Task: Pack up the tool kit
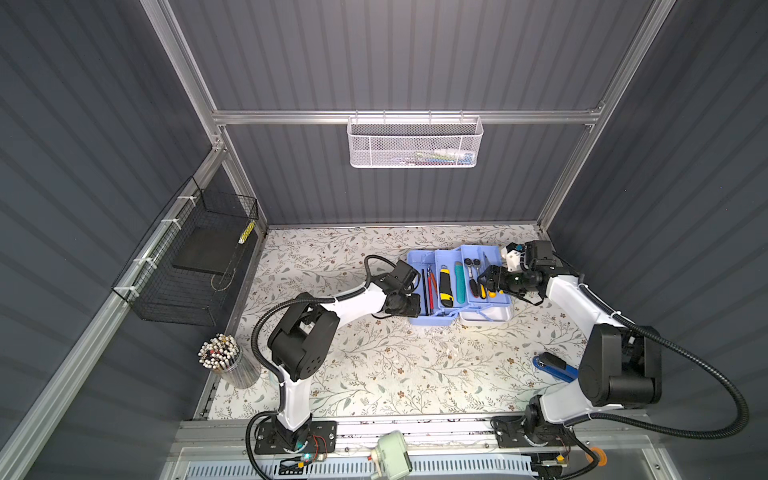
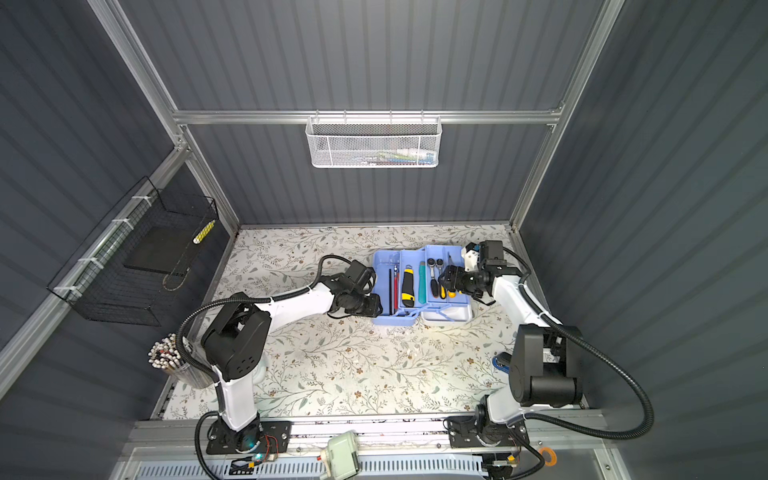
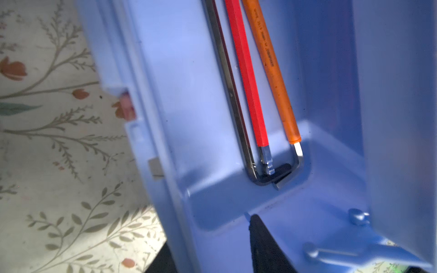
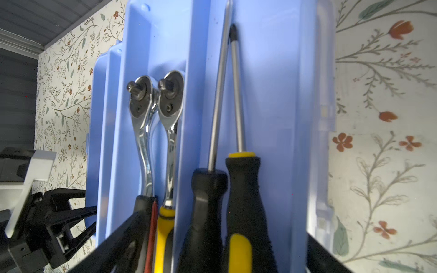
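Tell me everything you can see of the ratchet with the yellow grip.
The ratchet with the yellow grip has a round, shiny chrome head with a square drive stub facing up, a slim chrome shank and a yellow handle. It lies flat, lengthwise in a narrow compartment of the blue tray, close beside a second ratchet. The open right gripper straddles the tools' handle ends; contact is unclear.

Both top views overlook the whole surface (image 1: 374, 374); wrist cameras (left blurry, seemingly nearest) peer closely into the box (image 3: 177, 94).

the tool kit (image 1: 415, 257) sits far right on the table (image 1: 374, 365); inside, left to right: hex key (image 1: 430, 286), utility knives (image 1: 446, 286), ratchets (image 1: 471, 268), screwdrivers (image 4: 243, 201). the stapler (image 1: 555, 365) lies near right.
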### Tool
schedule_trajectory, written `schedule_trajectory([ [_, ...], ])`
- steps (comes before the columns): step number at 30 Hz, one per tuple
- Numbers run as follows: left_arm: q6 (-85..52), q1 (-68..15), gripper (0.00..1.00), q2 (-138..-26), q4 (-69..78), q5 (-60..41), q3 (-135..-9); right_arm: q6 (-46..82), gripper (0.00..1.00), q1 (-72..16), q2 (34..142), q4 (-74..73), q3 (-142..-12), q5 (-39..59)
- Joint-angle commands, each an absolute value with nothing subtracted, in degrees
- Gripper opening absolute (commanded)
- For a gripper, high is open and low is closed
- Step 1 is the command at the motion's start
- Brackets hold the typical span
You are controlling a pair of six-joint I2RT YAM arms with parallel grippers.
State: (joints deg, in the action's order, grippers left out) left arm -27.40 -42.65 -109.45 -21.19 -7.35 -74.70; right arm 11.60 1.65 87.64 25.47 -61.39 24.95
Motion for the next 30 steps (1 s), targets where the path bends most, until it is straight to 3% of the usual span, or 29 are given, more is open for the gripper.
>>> schedule_trajectory([
  [1, -27.2, -43.2, 0.43, -107.0, -21.4, -8.4, -72.8, 11.6, 0.88, 0.9, 85.6, 25.5, -61.4, 25.1],
  [4, -27.5, -43.1, 0.43, -105.7, -21.3, -7.8, -71.8, 11.1, 0.9, 0.9, 85.5, 26.3, -61.4, 23.0],
  [10, -27.7, -43.0, 0.54, -103.2, -22.3, -5.6, -72.4, 12.0, 0.92, 1.4, 84.7, 25.6, -61.0, 23.3],
  [15, -27.6, -42.4, 0.55, -101.9, -23.3, -4.1, -72.5, 13.5, 0.92, 2.0, 83.1, 24.5, -59.6, 23.7],
  [30, -25.9, -41.7, 0.36, -106.8, -21.5, -7.6, -74.8, 16.0, 0.87, 2.5, 81.9, 23.0, -56.6, 28.3],
])
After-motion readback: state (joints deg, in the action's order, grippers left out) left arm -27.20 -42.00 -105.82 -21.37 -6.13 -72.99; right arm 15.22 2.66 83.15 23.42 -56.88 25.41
